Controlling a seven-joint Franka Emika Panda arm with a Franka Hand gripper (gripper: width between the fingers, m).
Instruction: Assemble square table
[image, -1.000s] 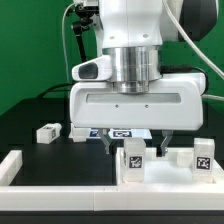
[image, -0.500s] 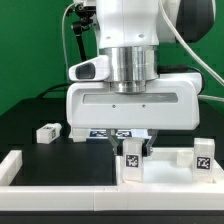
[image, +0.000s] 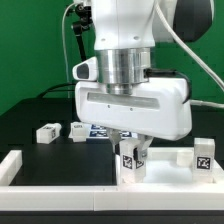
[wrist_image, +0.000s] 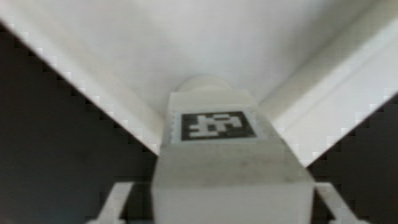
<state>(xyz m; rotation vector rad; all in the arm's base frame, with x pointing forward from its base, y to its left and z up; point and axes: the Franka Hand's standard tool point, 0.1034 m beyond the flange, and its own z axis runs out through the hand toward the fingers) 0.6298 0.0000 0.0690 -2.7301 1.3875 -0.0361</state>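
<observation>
The white square tabletop (image: 165, 168) lies at the exterior view's right. One white tagged leg (image: 130, 158) stands upright on its near corner, and a second leg (image: 203, 156) stands on the corner further right. My gripper (image: 130, 143) is directly above the first leg and shut on its top, with its body tilted. In the wrist view the leg (wrist_image: 228, 165) fills the space between my fingers (wrist_image: 119, 200), tag facing the camera, and the tabletop's rim (wrist_image: 125, 75) lies behind it. Two loose legs (image: 46, 132) (image: 78, 131) lie on the black table at the left.
The marker board (image: 104, 131) lies behind my gripper, mostly hidden. A long white fence bar (image: 60, 176) runs along the front, with a short piece (image: 10, 165) at the exterior view's left. A green wall stands behind.
My gripper has turned about its axis while holding the leg, so its body now sits tilted. The leg stays on the same corner.
</observation>
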